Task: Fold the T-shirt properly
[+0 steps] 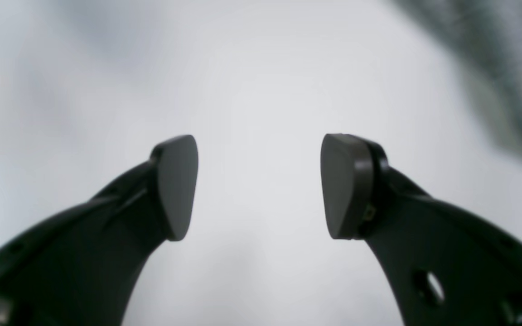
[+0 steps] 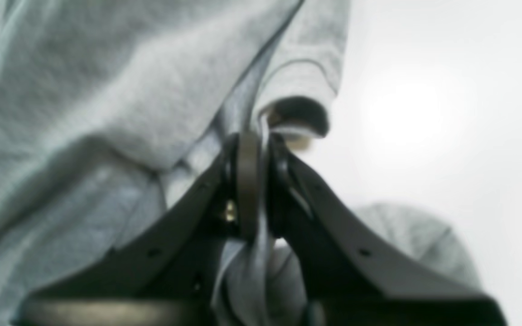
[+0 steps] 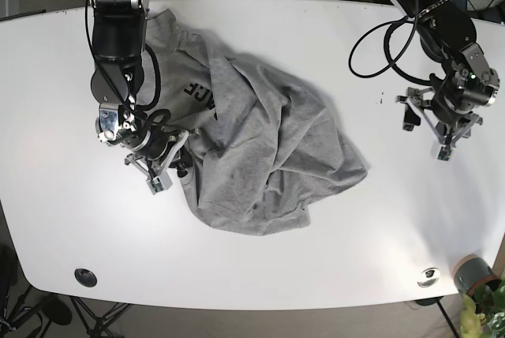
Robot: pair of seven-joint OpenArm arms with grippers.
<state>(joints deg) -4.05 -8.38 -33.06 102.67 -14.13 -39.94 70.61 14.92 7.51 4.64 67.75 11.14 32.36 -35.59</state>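
A grey T-shirt (image 3: 260, 133) with black lettering lies crumpled across the middle of the white table (image 3: 316, 259). In the base view my right gripper (image 3: 167, 170) is at the shirt's left edge, shut on a fold of the fabric. The right wrist view shows that gripper (image 2: 254, 181) pinching grey cloth (image 2: 107, 90), with a sleeve opening (image 2: 299, 113) just beyond. My left gripper (image 3: 426, 137) hangs over bare table at the right, well clear of the shirt. In the left wrist view the left gripper (image 1: 258, 185) is open and empty, with a blurred strip of shirt (image 1: 505, 59) at top right.
A small round black disc (image 3: 85, 277) sits near the table's front left edge. A metal fitting (image 3: 428, 276) and a grey pot with a plant (image 3: 473, 279) stand at the front right corner. Black cables (image 3: 387, 34) loop above the table by the left arm.
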